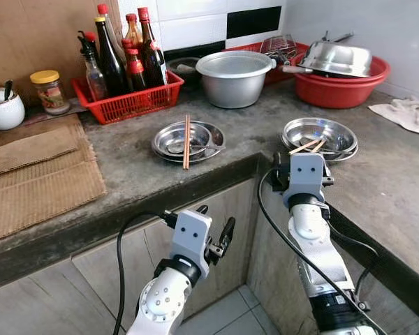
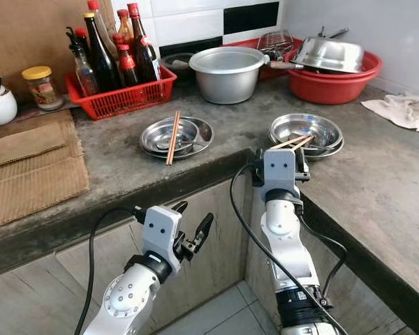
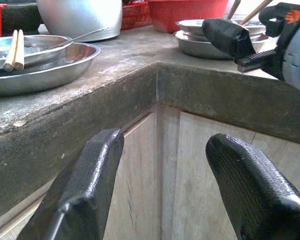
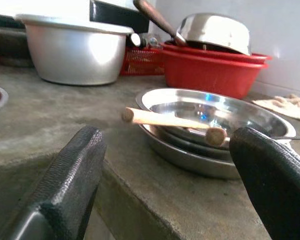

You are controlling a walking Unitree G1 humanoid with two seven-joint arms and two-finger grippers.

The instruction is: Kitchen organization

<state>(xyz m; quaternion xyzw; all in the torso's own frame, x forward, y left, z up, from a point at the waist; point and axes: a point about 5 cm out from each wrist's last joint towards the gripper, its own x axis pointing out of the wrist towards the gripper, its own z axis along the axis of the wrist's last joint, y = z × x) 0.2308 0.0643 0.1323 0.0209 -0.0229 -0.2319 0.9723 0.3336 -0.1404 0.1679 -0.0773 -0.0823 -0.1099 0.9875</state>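
At counter edge: right gripper (image 4: pixel 165 170) held apart before chopsticks (image 4: pixel 172 122) on steel plates (image 4: pixel 210 112); probably best approached level, pinched midway.

We see a grey concrete counter (image 1: pixel 136 157) bearing two stacks of steel plates (image 1: pixel 188 142) (image 1: pixel 320 137), a red bottle basket (image 1: pixel 129 101), a pot (image 1: pixel 234 78), a red basin (image 1: pixel 339 87), a jar (image 1: pixel 49 91) and cardboard (image 1: pixel 35 174).

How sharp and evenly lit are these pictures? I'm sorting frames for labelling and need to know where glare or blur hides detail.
Left eye view: sharp, soft daylight, bright sheen on the pot. Right wrist view: the open right gripper's fingers loom large and soft, blue glint in the plates, chopsticks clear. Left wrist view: open left gripper blurred up close, cabinet below the counter edge in shade.
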